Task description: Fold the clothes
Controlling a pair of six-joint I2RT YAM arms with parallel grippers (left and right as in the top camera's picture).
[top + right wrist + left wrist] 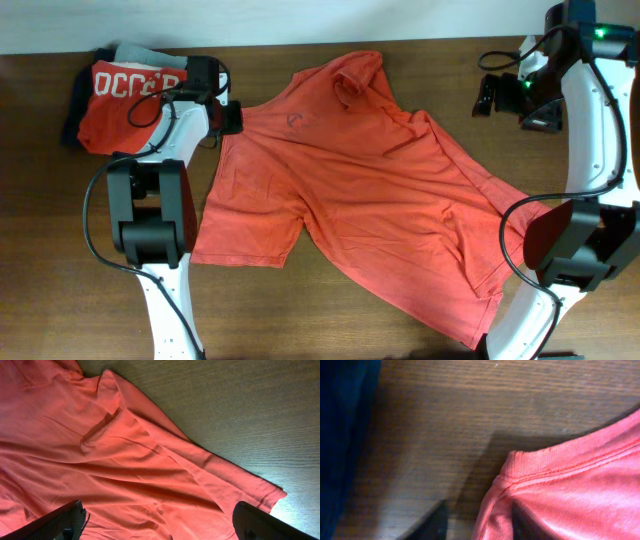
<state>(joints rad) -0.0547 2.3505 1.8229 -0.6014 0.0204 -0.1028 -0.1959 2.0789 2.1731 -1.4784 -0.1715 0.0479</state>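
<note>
Every fold is left for you: the T-shirt (370, 190) sprawls rumpled on the desk (300, 320), right pincer (157, 522) wide and empty, left pincer (232, 118) at its edge, hold unclear

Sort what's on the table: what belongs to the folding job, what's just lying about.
Job: large coral-red short-sleeved T-shirt, spread out crumpled.
Lying about: side stack of garments, red one with white lettering on top of dark and grey ones.

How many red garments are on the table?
2: the coral T-shirt spread across the middle, and a red lettered one in the far-left pile; that pile may hide more.
</note>
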